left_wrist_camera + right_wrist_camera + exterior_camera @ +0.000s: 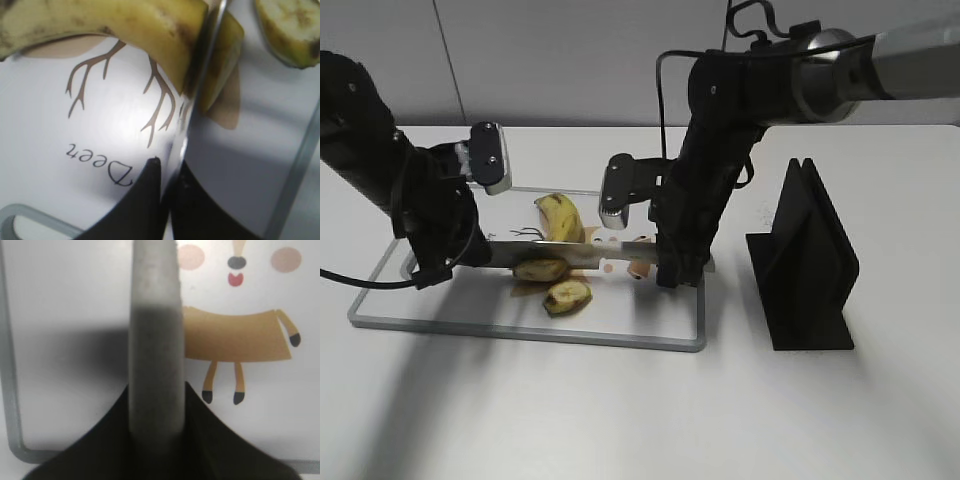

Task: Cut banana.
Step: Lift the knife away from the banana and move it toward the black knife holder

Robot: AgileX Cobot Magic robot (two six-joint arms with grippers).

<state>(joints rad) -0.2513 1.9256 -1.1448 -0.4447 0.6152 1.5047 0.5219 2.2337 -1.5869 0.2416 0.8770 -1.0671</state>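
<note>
The long banana [560, 216] lies on the white cutting board [620, 320]. A knife [590, 257] lies level across its near end. My right gripper [670, 268] is shut on the knife's grey handle [155, 340]. My left gripper [460, 255] is shut on the blade's tip. In the left wrist view the blade [200, 90] stands edge-on through the banana [100, 25], with a cut piece [222, 55] on its far side. My left jaws [172, 192] pinch the blade. My right jaws [155, 430] clamp the handle.
A short stub with pale flesh [567, 294] lies near the board's front; it also shows in the left wrist view [290, 30]. A black knife block [805, 262] stands right of the board. The board has a raised grey rim [10, 365] and a printed deer [240, 335].
</note>
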